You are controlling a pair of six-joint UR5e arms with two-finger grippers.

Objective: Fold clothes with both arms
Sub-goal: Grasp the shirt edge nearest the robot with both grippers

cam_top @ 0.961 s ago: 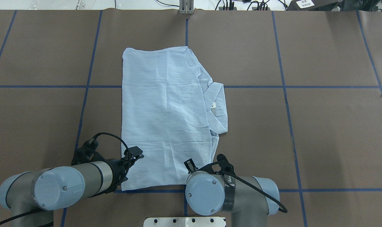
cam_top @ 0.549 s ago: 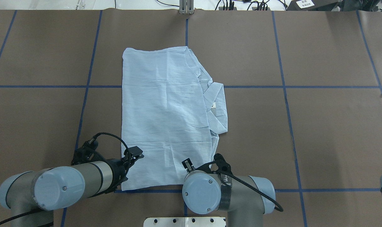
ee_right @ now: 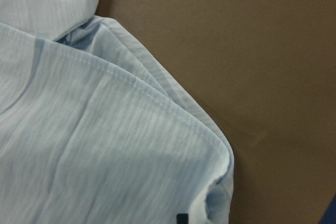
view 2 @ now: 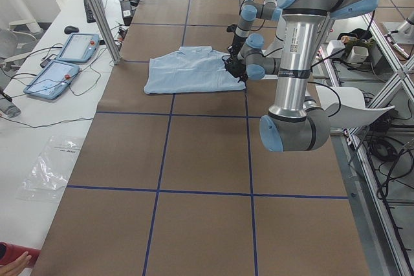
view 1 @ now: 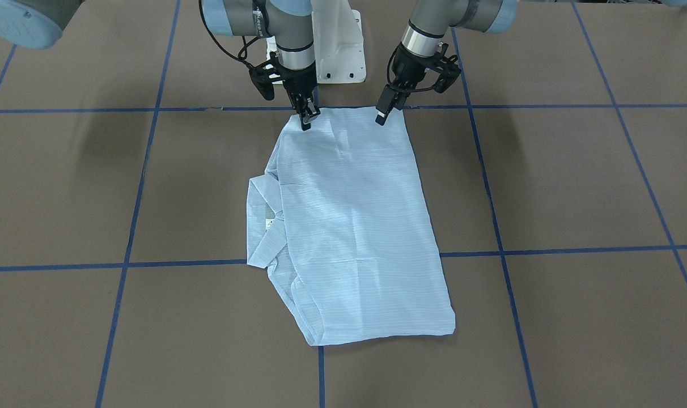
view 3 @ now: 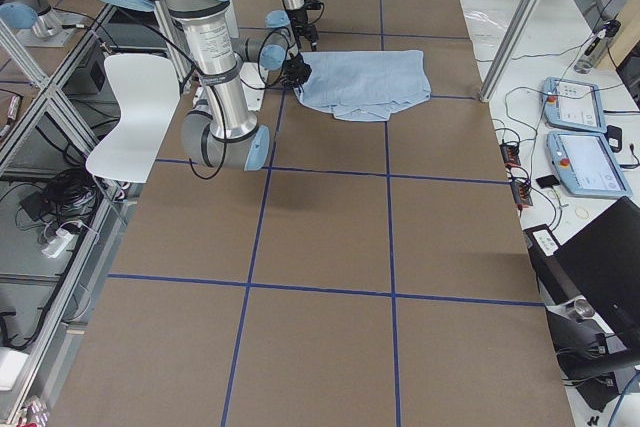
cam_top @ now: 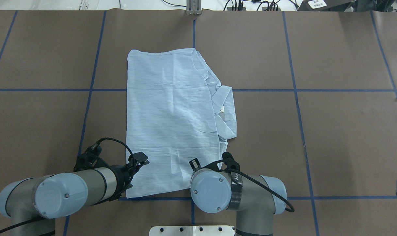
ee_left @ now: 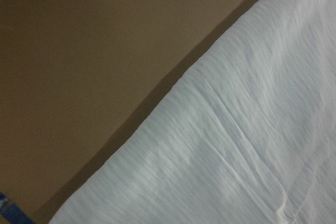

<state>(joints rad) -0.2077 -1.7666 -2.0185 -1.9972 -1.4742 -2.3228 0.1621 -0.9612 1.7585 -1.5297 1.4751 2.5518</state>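
The light blue striped shirt (cam_top: 172,121) lies folded into a long rectangle on the brown table, its collar (cam_top: 225,109) at the right side. My left gripper (view 1: 382,116) points down onto the shirt's near left corner, its jaws wide open above the fabric. My right gripper (view 1: 305,120) points down onto the near right corner, jaws close together. In the overhead view the arms hide both grippers' tips. The right wrist view shows the shirt's hemmed corner (ee_right: 210,182) bunched beside a black fingertip (ee_right: 181,217). The left wrist view shows the shirt's edge (ee_left: 220,145) close up.
Blue tape lines (cam_top: 87,98) divide the brown table cover into squares. The white pedestal base (view 1: 335,51) stands just behind the shirt's near edge. Tablets and cables (view 2: 65,63) lie beyond the table's far edge.
The right arm's wrist has shifted a little left and forward over the shirt's near right corner. The left arm and the shirt have not moved.
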